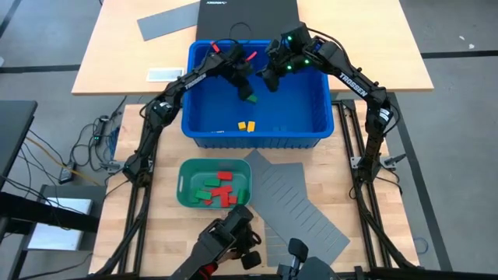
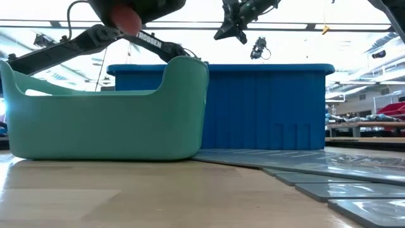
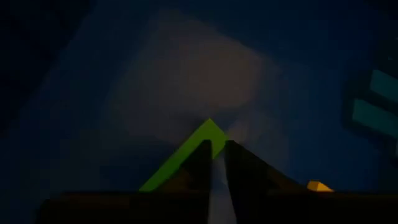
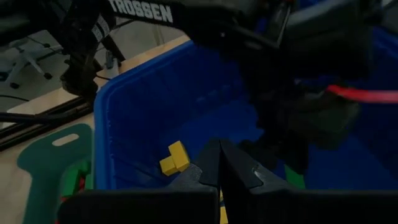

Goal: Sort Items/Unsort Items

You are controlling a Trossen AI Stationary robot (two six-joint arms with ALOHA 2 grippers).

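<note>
Green block [image 1: 250, 98] lying in blue bin [image 1: 327, 117]
Block is beyond the left gripper [image 1: 248, 91] fingertips. Right gripper [image 1: 267, 81] is pressed shut, empty, just beside. Two yellow blocks [image 1: 247, 125] are seen on the bin floor.

The large blue plastic bin [image 1: 204, 124] looks smooth, with a ribbed outer wall. The teal-green oblong plastic tray [image 2: 95, 120] has a matt, smooth wall. The pale wooden bench [image 1: 156, 233] shows fine grain. The flat grey slotted divider sheet [image 1: 299, 210] looks glossy. The small coloured blocks [image 1: 247, 125] look like smooth plastic.
</note>
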